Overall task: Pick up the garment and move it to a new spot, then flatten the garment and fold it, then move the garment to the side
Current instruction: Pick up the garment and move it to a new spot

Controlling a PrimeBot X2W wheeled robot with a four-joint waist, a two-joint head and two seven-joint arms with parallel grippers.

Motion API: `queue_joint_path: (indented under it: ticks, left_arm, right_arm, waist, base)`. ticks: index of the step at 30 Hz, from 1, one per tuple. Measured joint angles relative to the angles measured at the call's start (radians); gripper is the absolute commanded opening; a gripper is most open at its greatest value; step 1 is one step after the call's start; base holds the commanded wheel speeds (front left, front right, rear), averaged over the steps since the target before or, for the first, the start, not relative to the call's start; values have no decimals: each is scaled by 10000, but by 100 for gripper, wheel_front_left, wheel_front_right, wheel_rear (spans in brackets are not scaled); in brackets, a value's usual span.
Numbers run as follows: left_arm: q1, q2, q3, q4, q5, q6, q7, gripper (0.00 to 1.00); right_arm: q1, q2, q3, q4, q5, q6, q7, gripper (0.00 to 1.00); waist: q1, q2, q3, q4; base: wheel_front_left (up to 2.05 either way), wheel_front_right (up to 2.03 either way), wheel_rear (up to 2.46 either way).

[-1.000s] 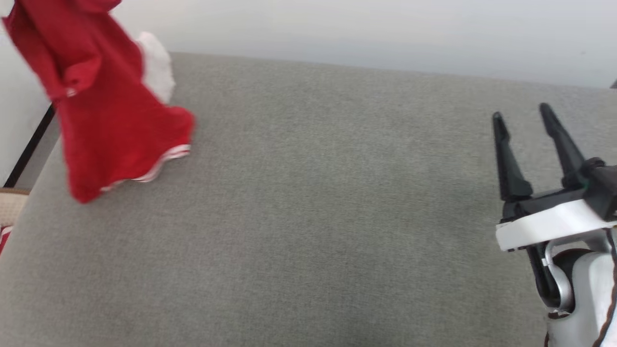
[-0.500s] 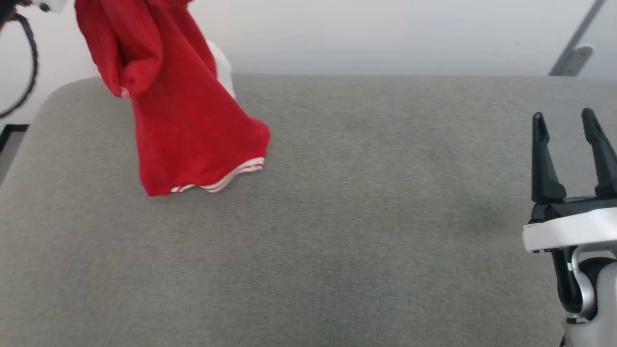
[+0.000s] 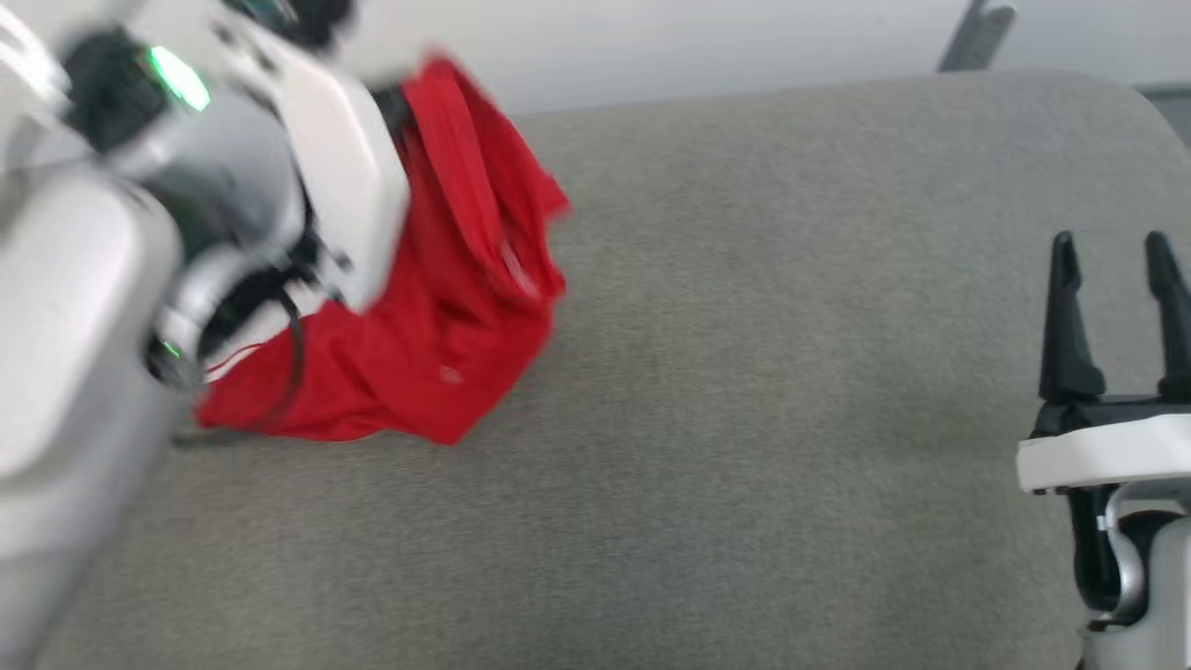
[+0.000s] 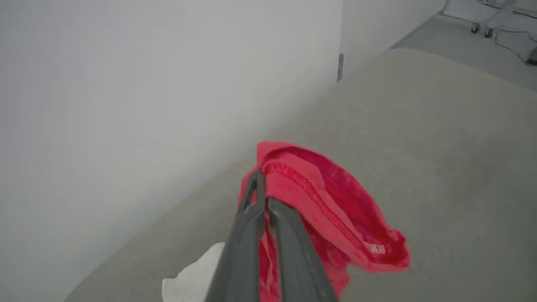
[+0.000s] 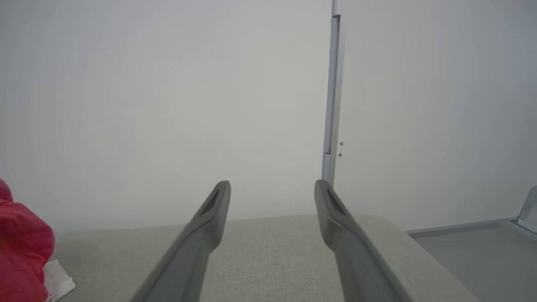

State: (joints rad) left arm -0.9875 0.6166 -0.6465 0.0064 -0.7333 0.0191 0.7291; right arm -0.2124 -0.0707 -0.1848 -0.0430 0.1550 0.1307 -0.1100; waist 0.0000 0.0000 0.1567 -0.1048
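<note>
The red garment (image 3: 447, 307) hangs bunched at the left of the grey cushioned surface (image 3: 744, 372), its lower folds resting on the fabric. My left gripper (image 4: 263, 188) is shut on a stitched red hem of the garment (image 4: 319, 201); a white sleeve (image 4: 188, 281) shows beneath it. In the head view the pale left arm (image 3: 233, 214) covers the garment's left part. My right gripper (image 3: 1117, 256) stands open at the far right with nothing between its fingers (image 5: 209, 209). The garment (image 5: 21, 256) also sits at the left edge of the right wrist view.
A pale wall (image 3: 698, 37) runs behind the grey surface, with a metal strip (image 5: 333, 96) on it. The surface's rounded right corner (image 3: 1107, 93) drops to grey floor (image 4: 461, 33). Open grey fabric lies between garment and right gripper.
The head camera has swung. The garment, held high and hanging long before, is now lower and bunched on the surface. The left arm has come into the head view. The right gripper stays open.
</note>
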Motion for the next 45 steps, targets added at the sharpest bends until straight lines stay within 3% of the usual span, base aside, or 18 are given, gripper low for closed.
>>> queue_joint_path:
  ticks: [6,17,27,28,29,30,36,45]
  left_arm:
    - [1363,-198,-800,-23,-305,249,631,0]
    - [2526,-750,-1910,1960,-650,-127,986,0]
    - [2814,-1569,-2476,3981,-658,-412,859,0]
    - [2810,-1651,-2449,4094,-667,-412,746,28]
    - [2821,-1741,-2403,4190,-759,-412,696,93]
    - [2822,-1789,-2378,4251,-821,-443,646,100]
    - [2793,-1797,-2059,3937,-936,-604,-42,100]
    - [3436,-1208,-1329,2713,-911,-493,-2057,100]
  right_arm:
    - [-3,115,178,594,198,0,-293,100]
    - [-256,174,809,1726,481,0,-667,100]
    - [-440,192,1241,2199,548,0,-696,100]
    - [-440,192,1248,2219,545,0,-675,100]
    - [-439,194,1246,2240,543,0,-660,100]
    - [-435,194,1248,2245,535,0,-640,100]
    - [-257,36,1208,2146,477,0,-487,100]
    - [62,-257,1248,2019,451,0,-397,100]
  waist:
    - [0,0,340,-582]
    - [0,0,743,-1315]
    - [0,0,553,-1313]
    - [0,0,505,-1280]
    - [0,0,453,-1243]
    - [0,0,398,-1200]
    - [0,0,-2,-858]
    - [0,0,-623,-320]
  base:
    - [0,0,0]
    - [0,0,0]
    - [0,0,0]
    - [0,0,0]
    - [0,0,0]
    - [0,0,0]
    - [0,0,0]
    - [0,0,0]
